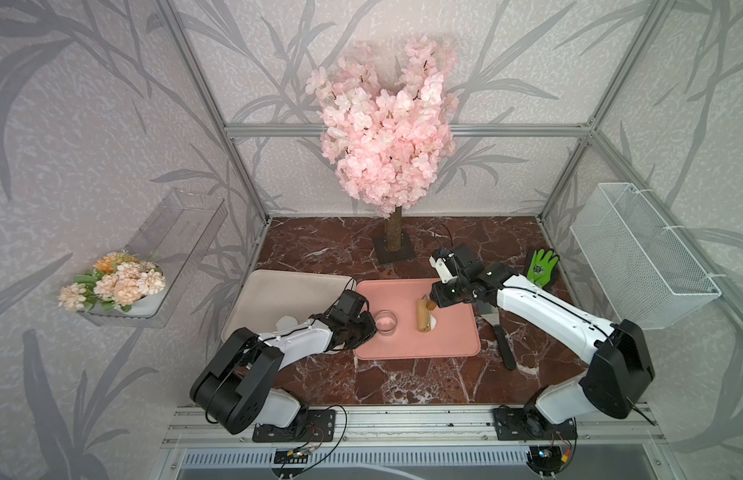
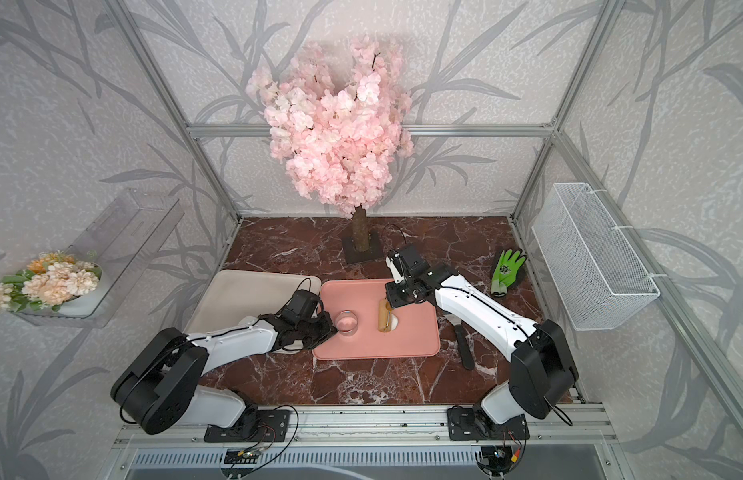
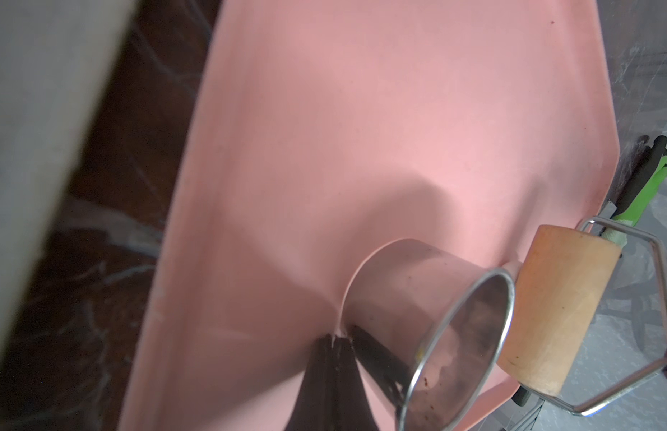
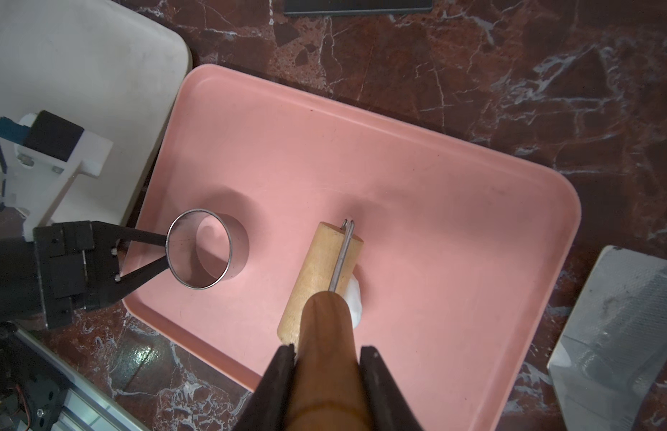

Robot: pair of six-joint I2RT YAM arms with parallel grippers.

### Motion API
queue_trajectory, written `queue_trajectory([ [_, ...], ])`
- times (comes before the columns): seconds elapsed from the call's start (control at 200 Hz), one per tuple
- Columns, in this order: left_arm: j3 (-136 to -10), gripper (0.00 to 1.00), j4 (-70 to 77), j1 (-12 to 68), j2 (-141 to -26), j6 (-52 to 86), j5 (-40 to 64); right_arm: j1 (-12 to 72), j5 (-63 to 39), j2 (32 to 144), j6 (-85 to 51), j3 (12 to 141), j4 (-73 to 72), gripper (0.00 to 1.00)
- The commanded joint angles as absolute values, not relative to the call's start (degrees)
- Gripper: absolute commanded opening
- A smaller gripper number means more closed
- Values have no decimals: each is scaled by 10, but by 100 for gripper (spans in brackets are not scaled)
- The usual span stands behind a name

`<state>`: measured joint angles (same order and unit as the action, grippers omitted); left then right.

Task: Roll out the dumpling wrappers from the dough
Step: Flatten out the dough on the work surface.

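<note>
The pink tray [image 1: 403, 345] carries a metal ring cutter [image 1: 385, 322], standing upright at its left side. My left gripper [image 3: 337, 337] is shut just outside the cutter's wall [image 4: 167, 246]. The tan wooden rolling pin [image 4: 320, 276] lies right of the cutter, its roller resting on the small white dough [image 4: 353, 302], which peeks out along one side [image 1: 434, 322]. My right gripper [image 4: 328, 354] is shut on the pin's wooden handle. A white disc that looks like a dumpling wrapper [image 1: 286, 322] lies on the beige tray, partly hidden behind my left arm.
A beige tray [image 1: 278, 291] sits left of the pink one. A black-handled metal scraper [image 1: 500, 336] lies right of it, with a green glove [image 1: 542, 266] farther back. The blossom tree's base [image 1: 394, 247] stands behind, and a white wire basket [image 1: 640, 253] hangs on the right wall.
</note>
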<state>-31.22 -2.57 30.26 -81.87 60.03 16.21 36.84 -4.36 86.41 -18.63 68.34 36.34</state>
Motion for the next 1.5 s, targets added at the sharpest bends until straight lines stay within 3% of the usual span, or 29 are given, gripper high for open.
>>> queue_trajectory([
  [0.0, -301, 0, -85, 303, -833, 597, 149, 371, -30, 903, -190, 641, 378, 0],
  [0.475, -299, 0, -87, 303, -830, 598, 147, 368, -52, 839, -186, 711, 395, 0],
  [0.865, -298, 0, -85, 303, -832, 597, 147, 347, -21, 772, -181, 671, 382, 0],
  [1.495, -296, 0, -82, 303, -832, 598, 149, 355, -40, 845, -193, 627, 360, 0],
])
